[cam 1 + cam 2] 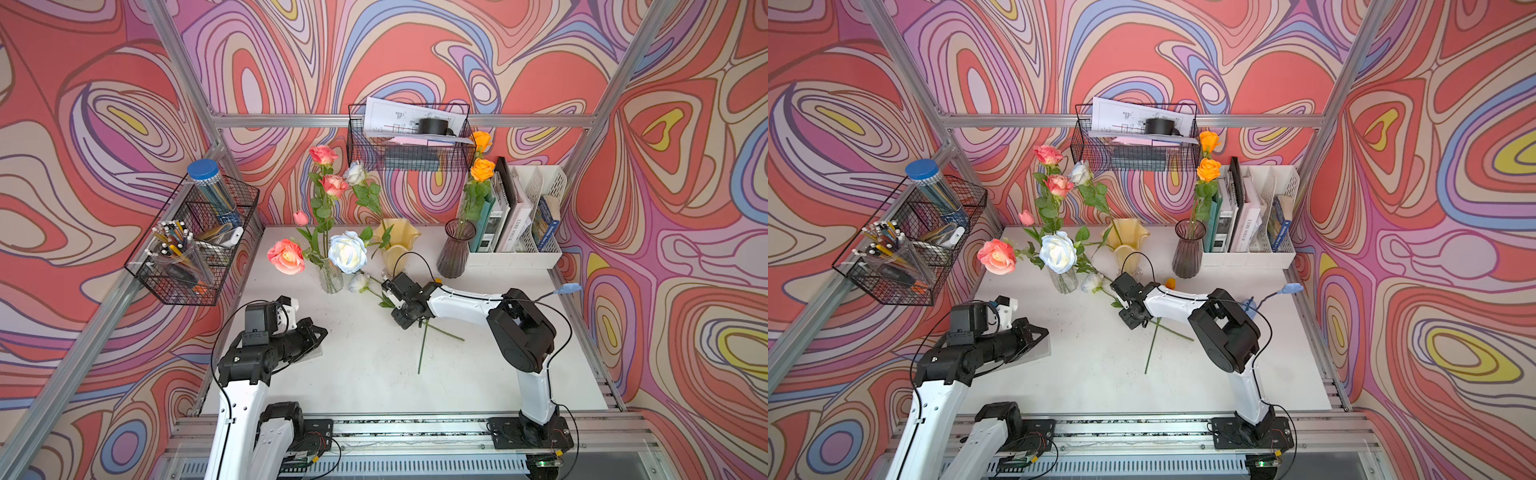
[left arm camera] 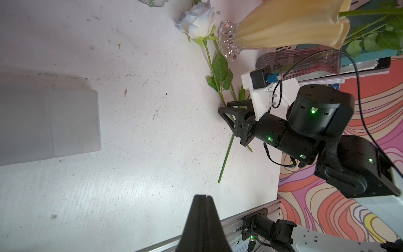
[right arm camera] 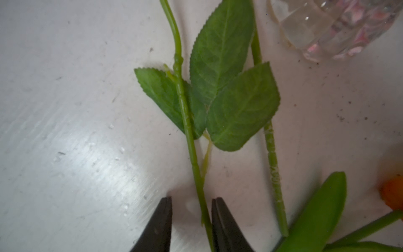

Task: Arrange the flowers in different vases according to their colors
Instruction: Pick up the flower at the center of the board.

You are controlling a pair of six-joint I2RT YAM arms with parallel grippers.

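A small white rose [image 1: 358, 282] lies on the table, its leafy stem [image 3: 197, 174] between the fingers of my right gripper [image 3: 192, 199] [image 1: 392, 309]; the jaws stand apart, the stem against one finger. An orange bud [image 3: 392, 194] lies beside it. Pink flowers [image 1: 286, 255] stand in the clear glass vase [image 1: 331, 276]. A white rose [image 1: 355, 172] rises from the yellow vase [image 1: 395, 245]. Orange roses [image 1: 482, 169] stand in the purple vase [image 1: 455, 249]. A large white rose [image 1: 347, 251] hangs between the clear and yellow vases. My left gripper [image 2: 202, 196] [image 1: 322, 332] is shut and empty.
A wire basket [image 1: 195, 249] with pens hangs at the left, another basket [image 1: 409, 137] on the back wall. A white file rack [image 1: 515, 216] with books stands at the back right. A light-blue spouted object [image 1: 567, 288] lies at the right edge. A translucent sheet [image 2: 50, 122] lies near my left gripper.
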